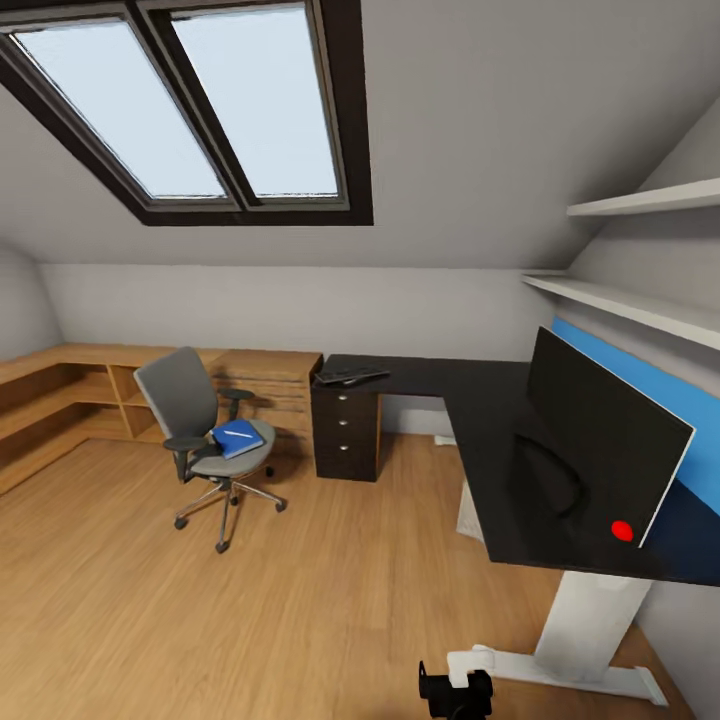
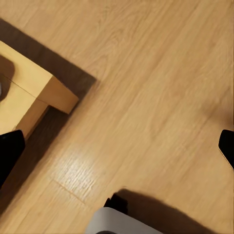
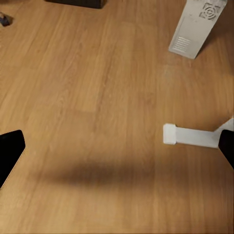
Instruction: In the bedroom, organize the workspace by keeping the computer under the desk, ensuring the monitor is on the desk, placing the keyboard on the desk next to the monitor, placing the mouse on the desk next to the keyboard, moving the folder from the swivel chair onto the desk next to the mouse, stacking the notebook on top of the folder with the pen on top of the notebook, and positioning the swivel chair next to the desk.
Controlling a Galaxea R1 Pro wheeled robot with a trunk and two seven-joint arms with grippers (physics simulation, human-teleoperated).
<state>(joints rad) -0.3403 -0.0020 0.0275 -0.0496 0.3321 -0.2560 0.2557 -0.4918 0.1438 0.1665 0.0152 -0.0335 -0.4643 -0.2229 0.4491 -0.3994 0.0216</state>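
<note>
Both end effectors hang spread and empty over bare floor (image 3: 97, 97), free for carrying. The folder (image 1: 237, 438) lies on the chair (image 1: 205, 430) (well apart from the desk (image 1: 480, 410)), monitor (image 1: 600, 440) and keyboard (image 1: 350, 376) already up there.

An attic home office: sloped skylight (image 1: 190, 105), black desk (image 1: 470, 400), monitor (image 1: 600, 440), swivel chair (image 1: 200, 425).

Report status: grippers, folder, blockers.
Both grippers' jaws open, empty, over bare floor. Blue folder on swivel chair seat, pen on top. Nothing between chair and desk.
</note>
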